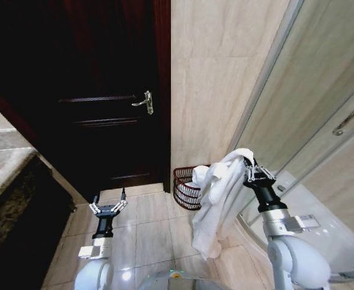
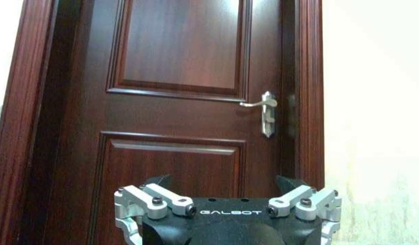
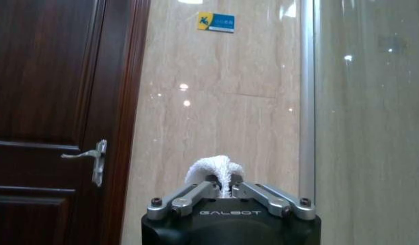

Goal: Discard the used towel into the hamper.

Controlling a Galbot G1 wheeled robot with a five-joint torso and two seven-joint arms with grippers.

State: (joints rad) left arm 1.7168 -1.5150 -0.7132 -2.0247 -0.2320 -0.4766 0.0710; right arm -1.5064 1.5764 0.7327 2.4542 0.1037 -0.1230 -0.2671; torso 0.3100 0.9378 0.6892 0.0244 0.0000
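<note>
Right of centre, the right pincer is grasping the white towel, which is hanging just right of the hamper. At lower left, the left pincer is hovering released.

The right end effector is reaching forward at mid height, its fingers closing tight together on a white towel. The left end effector is held out level toward the door, fingers spread wide, gripping nothing.
</note>
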